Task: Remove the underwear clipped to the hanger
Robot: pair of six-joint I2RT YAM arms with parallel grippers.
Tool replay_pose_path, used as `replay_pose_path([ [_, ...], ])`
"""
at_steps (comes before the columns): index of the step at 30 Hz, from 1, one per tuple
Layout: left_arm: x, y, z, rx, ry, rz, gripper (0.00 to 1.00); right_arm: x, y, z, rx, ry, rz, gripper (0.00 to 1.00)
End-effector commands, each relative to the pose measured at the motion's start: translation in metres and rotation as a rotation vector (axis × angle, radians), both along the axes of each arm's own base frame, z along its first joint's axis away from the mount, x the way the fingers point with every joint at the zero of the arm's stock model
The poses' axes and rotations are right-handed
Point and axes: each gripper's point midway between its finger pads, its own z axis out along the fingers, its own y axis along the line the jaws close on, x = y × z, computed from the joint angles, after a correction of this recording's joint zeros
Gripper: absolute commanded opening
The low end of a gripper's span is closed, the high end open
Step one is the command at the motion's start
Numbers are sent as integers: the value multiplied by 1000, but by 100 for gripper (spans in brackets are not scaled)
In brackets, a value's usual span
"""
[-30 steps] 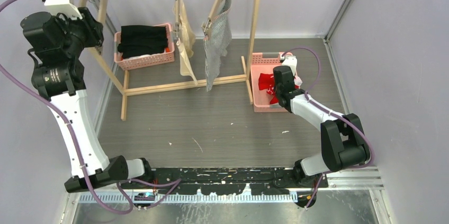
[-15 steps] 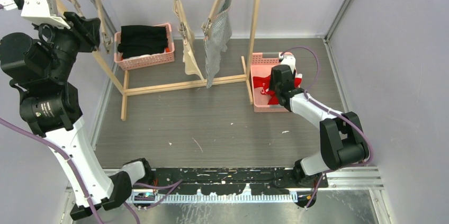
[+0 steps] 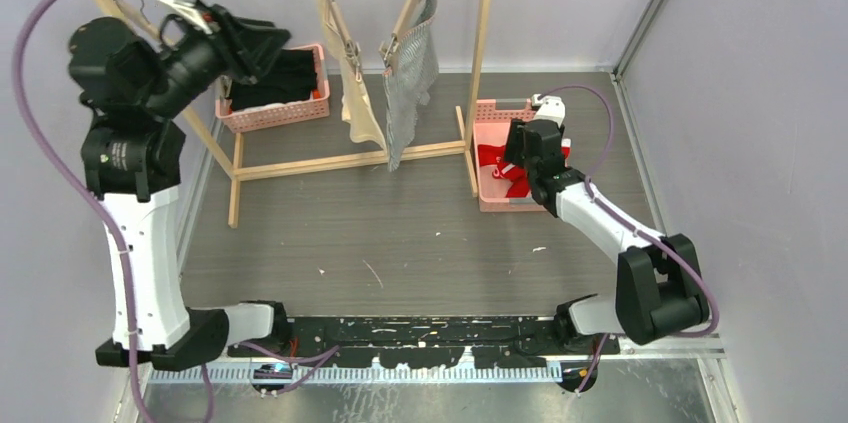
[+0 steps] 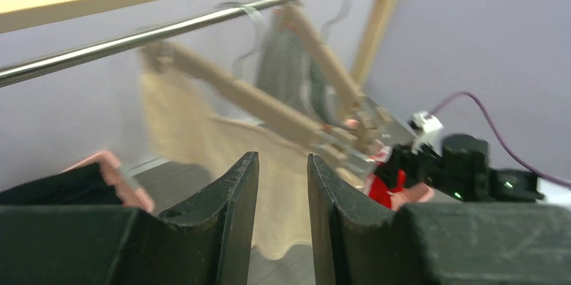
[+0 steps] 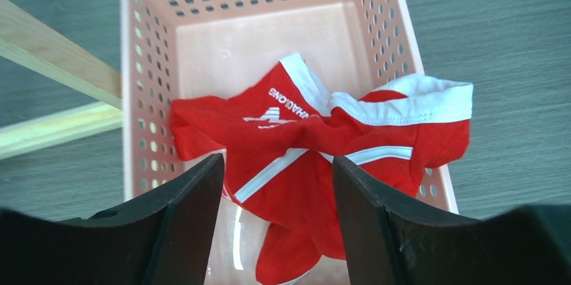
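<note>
Directly beneath right gripper (image 5: 276, 164): red underwear (image 5: 303, 133)

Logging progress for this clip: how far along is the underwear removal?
Done: the red briefs lie in the pink basket, the right pincer open above them. In hand: the left pincer, empty, hovers near the rail. Left: the cream briefs and grey briefs hang clipped.

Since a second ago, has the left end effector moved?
Yes. The left end effector swung right, from the rack's left post toward the basket of black clothes.
</note>
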Motion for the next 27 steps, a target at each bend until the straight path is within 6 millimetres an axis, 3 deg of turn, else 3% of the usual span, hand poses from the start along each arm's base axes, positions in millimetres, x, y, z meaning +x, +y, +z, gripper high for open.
replay_pose_path([
  [1, -5, -44, 11, 75, -66, -71, 34, 3, 4, 45, 66, -148, 12, 66],
  [3, 2, -68, 4, 105, -53, -99, 37, 0, 2, 49, 57, -158, 13, 67],
  [6, 11, -84, 1, 127, -55, -78, 46, -5, 1, 48, 45, -154, 19, 67],
  [15, 36, -75, 1, 88, -40, 94, 52, -11, 5, 50, 58, -169, 54, 65],
  [27, 68, -93, -10, 88, -9, 141, 52, -14, 12, 46, 77, -164, 93, 62],
])
